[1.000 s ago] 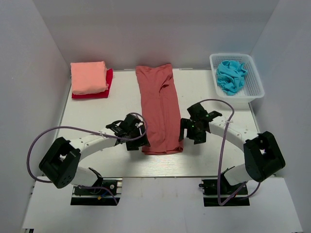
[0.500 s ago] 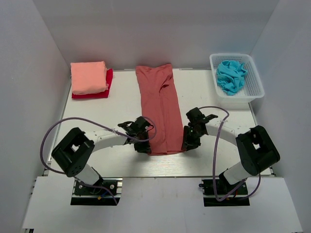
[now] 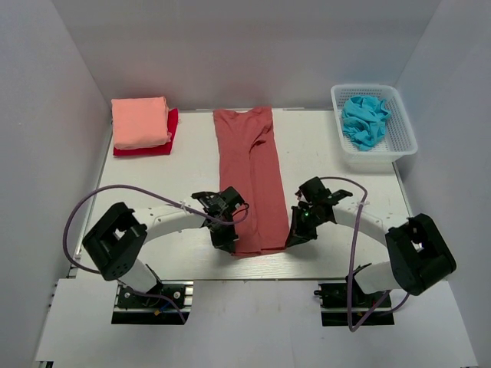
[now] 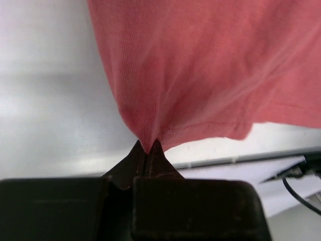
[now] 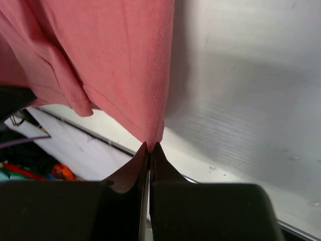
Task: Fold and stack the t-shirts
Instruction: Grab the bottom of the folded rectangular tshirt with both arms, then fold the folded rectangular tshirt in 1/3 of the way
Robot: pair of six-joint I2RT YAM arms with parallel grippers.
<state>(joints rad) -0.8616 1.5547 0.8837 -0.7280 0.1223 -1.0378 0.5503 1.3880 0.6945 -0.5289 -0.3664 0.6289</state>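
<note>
The brick-red t-shirt [image 3: 252, 176] lies as a long narrow strip running away from the arms down the middle of the surface [image 3: 153, 184], its sides already turned in and its collar end farthest from the bases. The left tool [image 4: 148, 149] is pinched tight on the strip's near left corner, with a small peak of hem drawn up between its tips. The right tool [image 5: 149, 146] is closed just as tightly on the near right corner. Holding both corners of the same hem at once keeps that edge straight and level. This looks like the set-up for carrying the near end over toward the collar to halve the strip's length, and an uneven grip would likely skew the fold. Beyond the shirt's far left corner, well apart from it, the salmon-pink t-shirt [image 3: 140, 121] sits folded into a rectangle on top of the bright red t-shirt [image 3: 172, 130]. Only a margin of the red one shows along the pile's right and near edges. That pile is presumably where the strip belongs once it is folded small. Off the shirt's far right corner stands a white mesh basket [image 3: 380, 159] holding a crumpled blue cloth [image 3: 365, 119]. The bundle fills most of the basket, and nothing else can be made out inside.
</note>
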